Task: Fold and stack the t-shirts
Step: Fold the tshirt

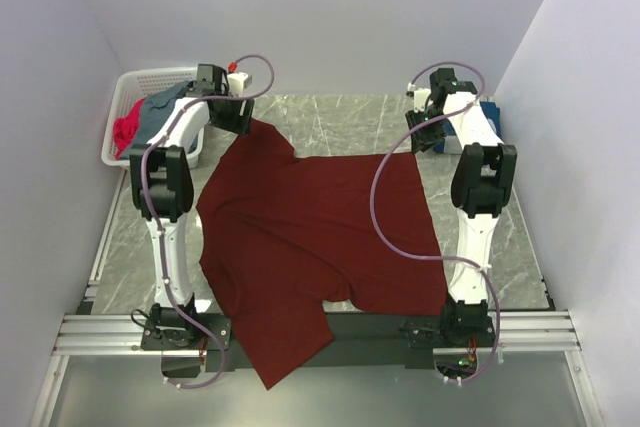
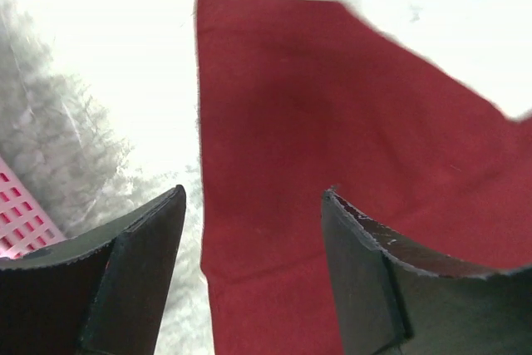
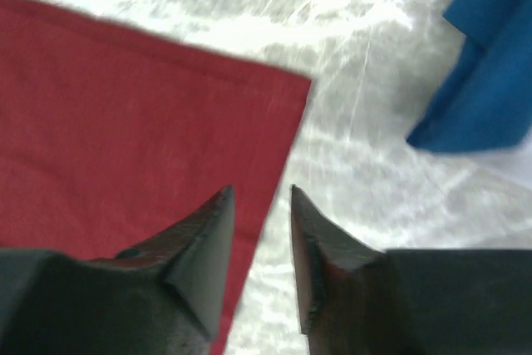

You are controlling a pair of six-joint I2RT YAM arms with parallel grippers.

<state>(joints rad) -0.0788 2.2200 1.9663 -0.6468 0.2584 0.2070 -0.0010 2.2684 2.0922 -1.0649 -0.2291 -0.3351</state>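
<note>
**Item: dark-red t-shirt (image 1: 320, 237).** Centre of the top view, lying opened out on the worktop (image 1: 340, 117). One part droops over the near edge at bottom centre. Plain cloth with no print. It is mostly flat, with soft creases toward the left side and a sleeve reaching to the upper left.

**Progress.** Early, by my judgement. No fold shows in this shirt. A grey-blue shirt (image 1: 160, 107) and a pink shirt (image 1: 127, 130) lie bunched in the white basket (image 1: 160, 74) at upper left, unfolded. A blue cloth (image 3: 486, 81) sits at upper right beyond the right arm. It may be a finished, folded shirt starting the stack, but too little of it shows to be sure. Left to do: fold the red shirt, then the basket's contents, then stack them all.

**Left claw (image 2: 253, 195).** At the shirt's upper-left sleeve. The jaws are wide apart, straddling the cloth's edge and gripping nothing.

**Right claw (image 3: 260, 193).** Over the shirt's upper-right corner. The jaws are nearly together with a narrow gap, and nothing shows between them.
</note>
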